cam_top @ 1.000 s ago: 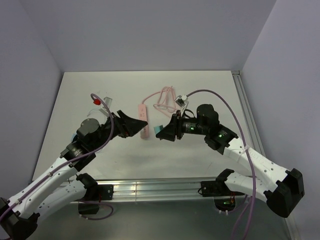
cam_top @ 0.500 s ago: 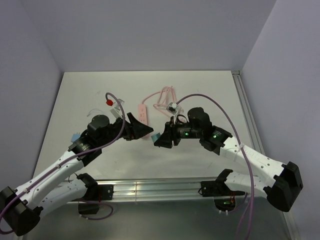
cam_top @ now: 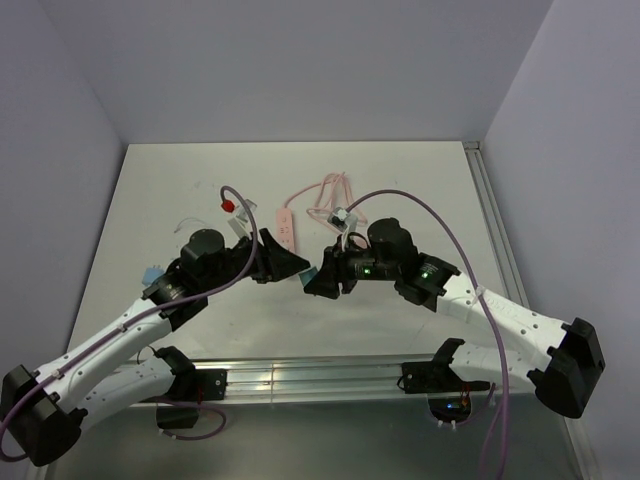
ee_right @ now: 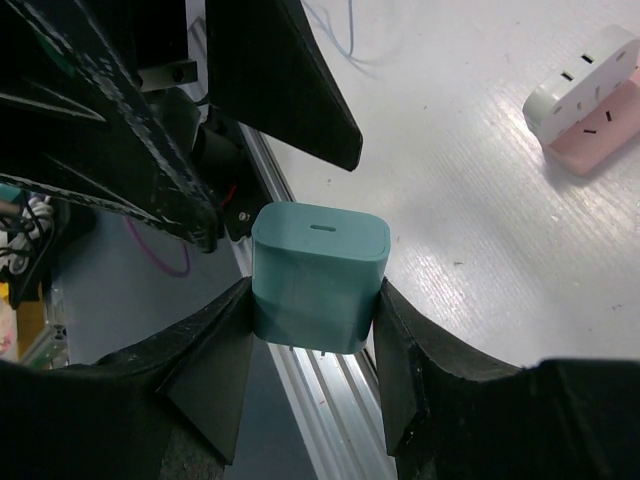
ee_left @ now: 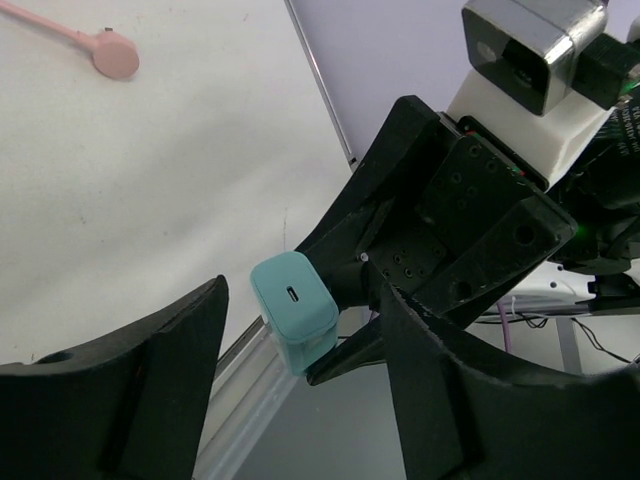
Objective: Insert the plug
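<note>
My right gripper (ee_right: 318, 300) is shut on the teal plug (ee_right: 320, 268) and holds it above the table's near part, USB port face towards my left gripper and two prongs pointing back at the wrist. No wire shows on it. My left gripper (ee_left: 305, 298) is open and faces it tip to tip, with the plug (ee_left: 293, 312) framed between its fingers and untouched. In the top view the left gripper (cam_top: 290, 263) and right gripper (cam_top: 312, 281) nearly meet, with the plug (cam_top: 311, 271) between them. The pink power strip (cam_top: 287, 227) lies just behind them.
The strip's white-and-pink socket end (ee_right: 588, 100) lies on the table behind the grippers. Its pink cable (cam_top: 328, 195) loops at the back, ending in a round pink piece (ee_left: 113, 55). A metal rail (cam_top: 300, 376) runs along the near edge. A small light-blue item (cam_top: 152, 272) lies by my left arm.
Both arms have closed in on each other. My left gripper swung right and nearer, away from the strip. My right gripper carried the plug left and nearer, up to it.
</note>
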Robot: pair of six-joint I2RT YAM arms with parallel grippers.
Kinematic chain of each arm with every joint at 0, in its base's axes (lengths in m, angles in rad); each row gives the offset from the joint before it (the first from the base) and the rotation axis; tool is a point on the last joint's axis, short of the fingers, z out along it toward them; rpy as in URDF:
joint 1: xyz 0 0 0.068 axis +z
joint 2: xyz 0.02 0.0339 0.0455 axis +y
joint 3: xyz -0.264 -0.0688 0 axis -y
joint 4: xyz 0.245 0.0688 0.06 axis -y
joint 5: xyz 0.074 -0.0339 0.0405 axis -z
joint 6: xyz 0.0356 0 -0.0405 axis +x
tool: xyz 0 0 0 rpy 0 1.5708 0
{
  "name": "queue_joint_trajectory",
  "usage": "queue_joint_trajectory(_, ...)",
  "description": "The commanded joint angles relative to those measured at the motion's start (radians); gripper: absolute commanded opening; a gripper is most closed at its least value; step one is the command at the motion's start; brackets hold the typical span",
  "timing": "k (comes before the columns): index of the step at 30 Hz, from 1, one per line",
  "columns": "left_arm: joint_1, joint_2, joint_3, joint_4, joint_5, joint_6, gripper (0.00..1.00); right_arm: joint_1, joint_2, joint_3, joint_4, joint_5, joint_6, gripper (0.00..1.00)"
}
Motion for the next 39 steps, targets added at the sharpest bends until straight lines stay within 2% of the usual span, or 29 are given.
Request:
queue_joint_trajectory(1, -0.010, 0.012, -0.005, 0.057, 0.024, 0.005, 0.66, 0.012, 0.005, 0.066, 0.041, 0.030, -0.003, 0.00)
queue_joint_trajectory(14, -0.040, 0.050, -0.002, 0.046, 0.017, 0.009, 0.52, 0.043, 0.017, 0.093, 0.027, 0.088, -0.015, 0.00)
queue_joint_trajectory(17, -0.042, 0.054, -0.003, 0.049, 0.021, 0.009, 0.39, 0.054, 0.020, 0.098, 0.022, 0.100, -0.021, 0.00)
queue_joint_trajectory(19, -0.043, 0.054, -0.002, 0.049, 0.023, 0.011, 0.21, 0.055, 0.022, 0.096, 0.018, 0.106, -0.024, 0.03)
queue_joint_trajectory(20, -0.043, 0.055, -0.002, 0.049, 0.024, 0.013, 0.14, 0.058, 0.023, 0.096, 0.015, 0.106, -0.027, 0.07)
queue_joint_trajectory(21, -0.045, 0.055, -0.002, 0.049, 0.024, 0.013, 0.00, 0.057, 0.026, 0.099, 0.010, 0.106, -0.029, 0.11)
queue_joint_trajectory(22, -0.045, 0.055, -0.003, 0.048, 0.026, 0.014, 0.00, 0.057, 0.025, 0.101, -0.002, 0.106, -0.035, 0.15)
queue_joint_trajectory(23, -0.043, 0.054, -0.005, 0.052, 0.029, 0.016, 0.00, 0.057, 0.026, 0.103, -0.010, 0.109, -0.040, 0.29)
queue_joint_trajectory(26, -0.043, 0.051, -0.013, 0.058, 0.035, 0.016, 0.00, 0.058, 0.019, 0.106, -0.033, 0.114, -0.055, 0.52)
queue_joint_trajectory(30, -0.043, 0.047, -0.011, 0.043, 0.033, 0.023, 0.00, 0.057, 0.014, 0.107, -0.061, 0.114, -0.072, 0.68)
queue_joint_trajectory(32, -0.043, 0.044, -0.004, 0.025, 0.027, 0.036, 0.00, 0.057, 0.011, 0.109, -0.079, 0.106, -0.078, 0.73)
queue_joint_trajectory(39, -0.043, 0.018, 0.000, 0.005, 0.040, 0.062, 0.00, 0.047, -0.027, 0.122, -0.133, 0.077, -0.100, 0.74)
